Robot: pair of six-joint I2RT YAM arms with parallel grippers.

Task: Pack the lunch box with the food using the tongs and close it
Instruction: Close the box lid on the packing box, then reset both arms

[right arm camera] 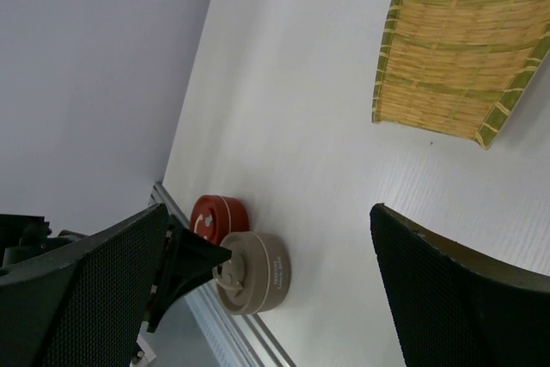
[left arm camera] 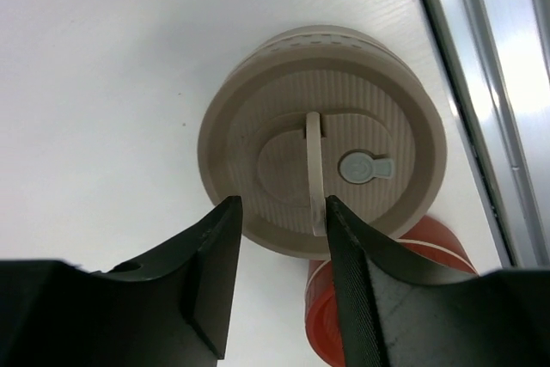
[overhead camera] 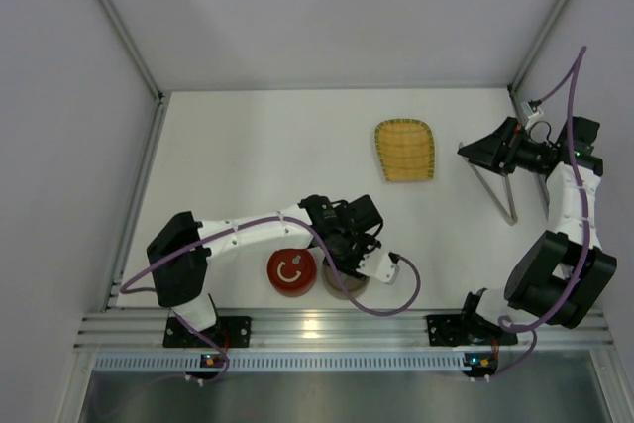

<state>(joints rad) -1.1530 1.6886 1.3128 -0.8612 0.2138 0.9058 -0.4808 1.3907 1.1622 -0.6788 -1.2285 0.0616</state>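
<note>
White table [overhead camera: 248, 165], woven yellow tray [overhead camera: 405, 150], silver tongs [overhead camera: 495, 193], red tin [overhead camera: 290, 272] beside beige lunch box [left arm camera: 361, 92]

lunch box [left arm camera: 284, 92] — beige, round, lid on, upright | tongs [overhead camera: 492, 194] — silver, lying flat, arms splayed, far right

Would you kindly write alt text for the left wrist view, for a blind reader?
The left gripper, its two black fingers apart, is poised over a round beige lidded container on a white table, the lid's thin raised handle between the fingers. A red tin shows beside the container, partly behind one finger; a metal rail runs along the right edge.
</note>
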